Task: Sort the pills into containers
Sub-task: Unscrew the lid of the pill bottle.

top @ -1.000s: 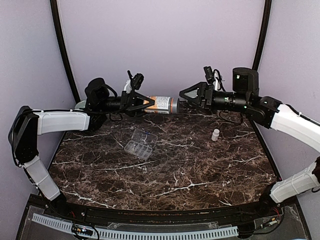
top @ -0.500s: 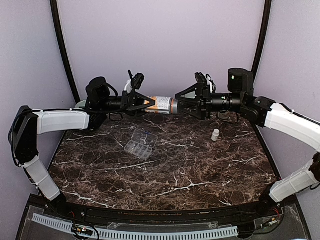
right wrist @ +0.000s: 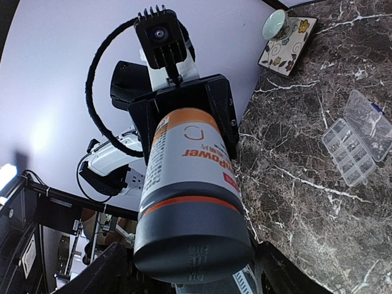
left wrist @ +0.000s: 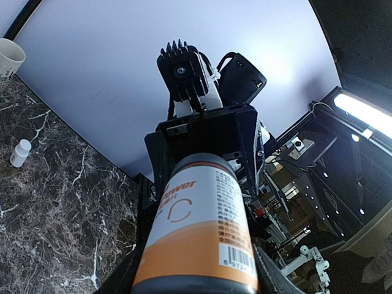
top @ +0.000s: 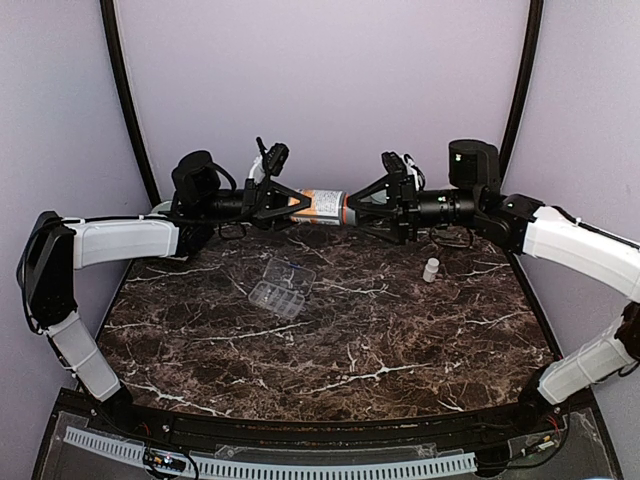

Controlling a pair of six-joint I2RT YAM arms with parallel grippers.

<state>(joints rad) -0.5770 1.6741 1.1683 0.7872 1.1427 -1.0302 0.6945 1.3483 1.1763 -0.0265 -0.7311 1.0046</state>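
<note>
A white and orange pill bottle with a dark grey cap hangs level above the back of the table. My left gripper is shut on its bottom half; in the left wrist view the bottle fills the space between the fingers. My right gripper is open, its fingers on either side of the cap with a small gap. The clear organizer box lies with its lid open on the table, below the bottle. No loose pills show.
A small white vial stands at the right back of the marble table. A mug stands on a patterned tile at the back left corner. Purple walls close in the back and sides.
My right gripper has moved left from clear of the bottle until its open fingers are around the cap. The left gripper and the bottle have stayed in place.
</note>
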